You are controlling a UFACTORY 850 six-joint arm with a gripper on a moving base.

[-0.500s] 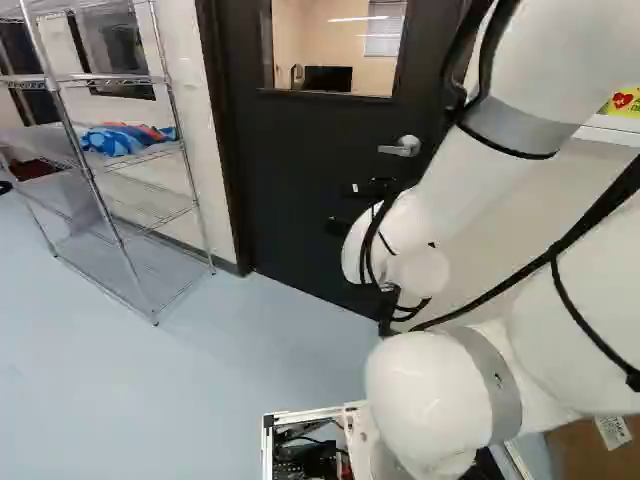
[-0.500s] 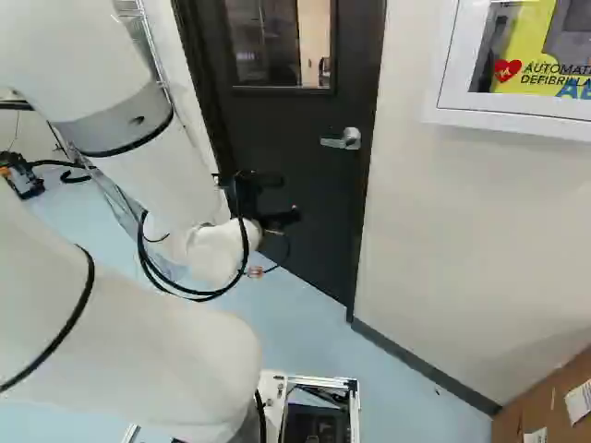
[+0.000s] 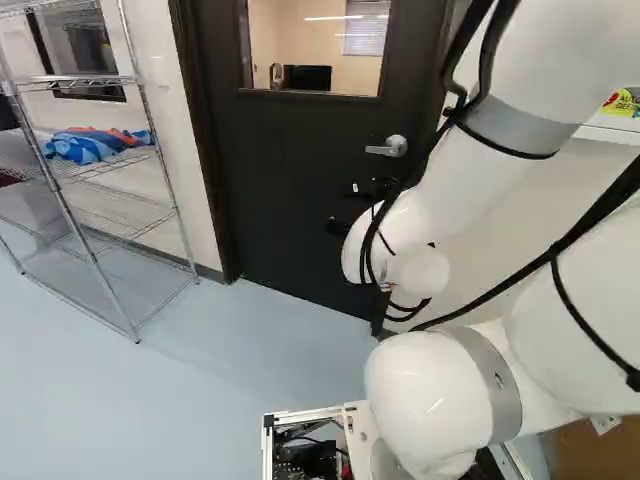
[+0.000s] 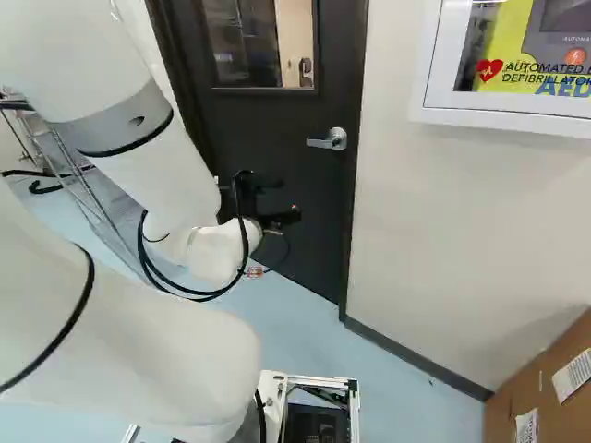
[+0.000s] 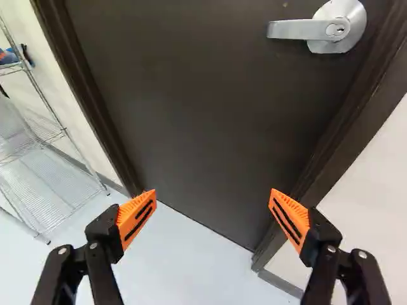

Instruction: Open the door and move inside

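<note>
The end effector (image 4: 284, 198) is in front of the door (image 5: 203, 114), lower than the door's handle (image 5: 308, 29). The white arm (image 3: 470, 185) slants down towards the door, its wrist bent low, with black cables looped around it. In the wrist view, the orange pads (image 5: 136, 216) are spread wide apart, with nothing held between them. The door is closed in its frame; its silver lever handle is near the door's right edge in both base views. A wire shelf (image 5: 48, 184) stands to the door's left.
</note>
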